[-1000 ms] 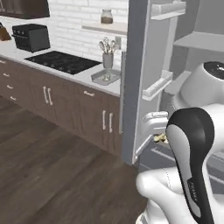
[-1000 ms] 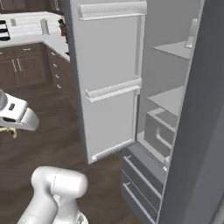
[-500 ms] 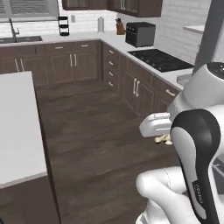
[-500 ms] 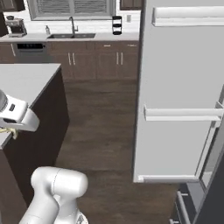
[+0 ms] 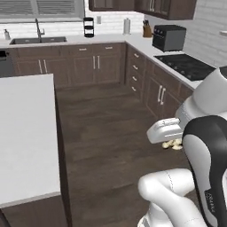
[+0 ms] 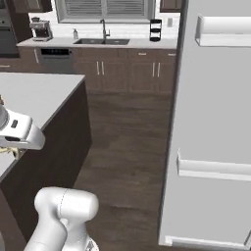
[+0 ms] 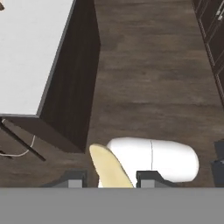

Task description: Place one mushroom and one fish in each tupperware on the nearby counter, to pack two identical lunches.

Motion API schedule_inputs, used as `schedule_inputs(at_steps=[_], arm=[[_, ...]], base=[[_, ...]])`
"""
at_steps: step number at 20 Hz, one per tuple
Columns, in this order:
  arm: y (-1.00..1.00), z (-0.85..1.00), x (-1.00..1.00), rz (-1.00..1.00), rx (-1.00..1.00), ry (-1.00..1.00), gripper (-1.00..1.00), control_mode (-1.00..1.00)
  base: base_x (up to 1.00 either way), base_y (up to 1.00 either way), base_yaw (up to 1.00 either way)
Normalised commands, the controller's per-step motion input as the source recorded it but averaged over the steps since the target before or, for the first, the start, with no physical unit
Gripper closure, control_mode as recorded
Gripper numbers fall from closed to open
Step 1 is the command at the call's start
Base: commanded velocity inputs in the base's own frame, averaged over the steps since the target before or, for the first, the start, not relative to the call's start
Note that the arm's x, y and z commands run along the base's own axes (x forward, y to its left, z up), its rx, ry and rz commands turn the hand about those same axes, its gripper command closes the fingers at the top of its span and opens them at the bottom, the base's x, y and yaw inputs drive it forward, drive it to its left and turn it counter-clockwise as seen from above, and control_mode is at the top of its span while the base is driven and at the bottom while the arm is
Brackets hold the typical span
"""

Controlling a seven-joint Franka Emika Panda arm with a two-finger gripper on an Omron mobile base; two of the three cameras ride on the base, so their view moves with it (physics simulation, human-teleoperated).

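So this is a kitchen with a dark wood plank floor (image 5: 106, 128) and dark brown cabinets all around, topped with an off-white counter (image 5: 111, 40) along the back wall and down the right side. There's a sink with a faucet (image 5: 39, 30) under the window, a black toaster (image 5: 168, 37) in the corner and a black cooktop (image 5: 188, 65) next to it. An island with a pale top (image 5: 26, 133) sits on the left of the left base view, and a big grey fridge door (image 6: 215, 122) takes up the right of the right base view. The gripper (image 7: 109, 179) is up in the air over the floor, between the island and the right-hand cabinets, clamped on the mushroom (image 7: 109, 168). In the hand view the mushroom's pale tan body runs between the two finger tips, long axis tilted up and to the left, its rounded end pointing away from the hand. In the left base view it's just a yellowish lump (image 5: 172, 144) under the white hand. No brand or label I can actually read; there's some small print on the arm, too blurry.
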Motion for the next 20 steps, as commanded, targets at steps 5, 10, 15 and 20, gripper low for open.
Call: schedule_inputs(at_steps=[5, 10, 15, 20], arm=[[0.00, 0.00, 0.00, 0.00, 0.00, 0.00, 1.00, 1.00], [0.00, 0.00, 0.00, 0.00, 0.00, 0.00, 1.00, 1.00], [0.00, 0.00, 0.00, 0.00, 0.00, 0.00, 1.00, 1.00], [0.00, 0.00, 0.00, 0.00, 0.00, 0.00, 1.00, 1.00]], base=[[0.81, -0.02, 0.00], [0.78, -0.11, 0.00], [0.92, -0.28, -0.11], [0.71, -0.38, -0.32]])
